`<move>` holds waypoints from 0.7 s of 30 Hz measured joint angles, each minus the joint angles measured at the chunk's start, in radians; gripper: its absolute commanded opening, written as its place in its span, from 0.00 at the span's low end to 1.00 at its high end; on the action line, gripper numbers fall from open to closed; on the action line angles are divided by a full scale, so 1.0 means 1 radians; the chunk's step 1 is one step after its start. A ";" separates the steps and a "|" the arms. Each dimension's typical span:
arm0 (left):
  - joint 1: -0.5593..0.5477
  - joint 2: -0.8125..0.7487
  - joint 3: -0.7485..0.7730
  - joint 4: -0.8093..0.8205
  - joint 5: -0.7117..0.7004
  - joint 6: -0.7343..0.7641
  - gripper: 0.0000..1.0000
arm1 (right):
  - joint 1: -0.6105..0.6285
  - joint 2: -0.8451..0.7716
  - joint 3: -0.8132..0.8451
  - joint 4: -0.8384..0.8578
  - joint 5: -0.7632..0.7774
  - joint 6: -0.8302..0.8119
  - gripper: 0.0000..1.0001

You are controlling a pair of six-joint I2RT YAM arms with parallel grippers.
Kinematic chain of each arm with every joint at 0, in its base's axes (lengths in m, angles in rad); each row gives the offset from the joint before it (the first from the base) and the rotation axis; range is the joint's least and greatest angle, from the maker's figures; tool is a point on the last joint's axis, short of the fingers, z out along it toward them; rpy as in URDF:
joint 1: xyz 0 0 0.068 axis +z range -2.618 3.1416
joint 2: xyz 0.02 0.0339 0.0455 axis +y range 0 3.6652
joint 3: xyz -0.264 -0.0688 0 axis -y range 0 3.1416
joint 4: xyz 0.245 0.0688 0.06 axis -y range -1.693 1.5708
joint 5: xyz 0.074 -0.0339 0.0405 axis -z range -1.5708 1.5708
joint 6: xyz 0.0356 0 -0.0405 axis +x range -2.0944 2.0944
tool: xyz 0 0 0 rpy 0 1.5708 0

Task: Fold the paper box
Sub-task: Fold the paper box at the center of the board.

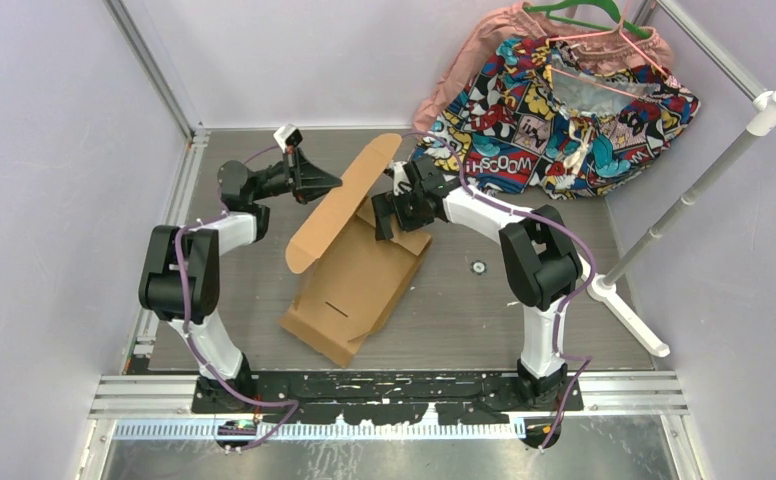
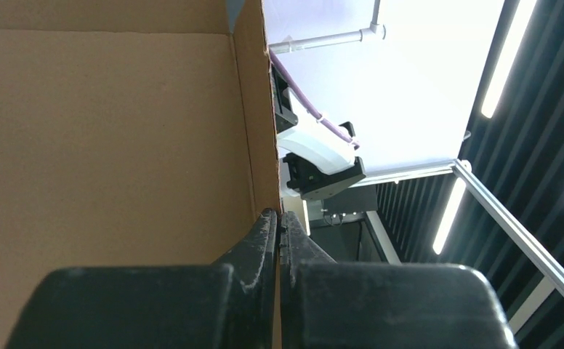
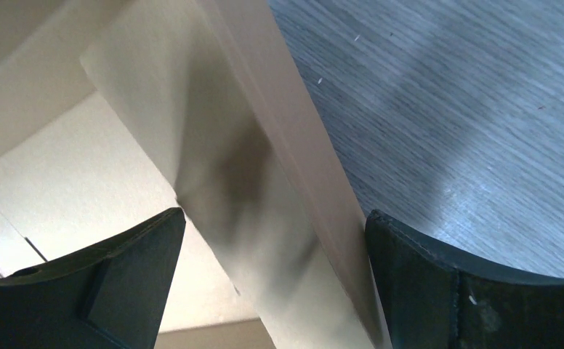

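Note:
The paper box (image 1: 359, 285), plain brown cardboard, lies partly formed at the table's middle, with one long flap (image 1: 349, 195) standing up and slanting to the far right. My left gripper (image 1: 336, 183) is shut on that flap's edge. In the left wrist view the fingertips (image 2: 267, 222) pinch the thin cardboard edge, and the flap's face (image 2: 105, 145) fills the left. My right gripper (image 1: 389, 218) is open over the box's far right corner. In the right wrist view it (image 3: 275, 225) straddles an upright cardboard wall (image 3: 264, 182), which lies close to the right finger (image 3: 439, 283).
A comic-print cloth (image 1: 564, 120) and a pink garment on a green hanger (image 1: 574, 15) lie at the back right. A white pipe stand (image 1: 704, 190) leans along the right side. Metal frame posts (image 1: 154, 70) edge the grey wood table (image 1: 484, 300).

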 measured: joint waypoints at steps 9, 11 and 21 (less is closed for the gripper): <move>0.000 0.022 0.000 0.065 0.011 -0.049 0.00 | 0.000 -0.006 -0.059 0.055 0.009 0.001 1.00; 0.000 0.030 0.000 0.071 0.015 -0.056 0.00 | 0.000 -0.008 -0.064 0.065 0.005 0.001 1.00; 0.000 0.079 0.000 0.077 0.034 -0.063 0.00 | -0.050 -0.135 -0.212 0.197 -0.029 0.041 0.96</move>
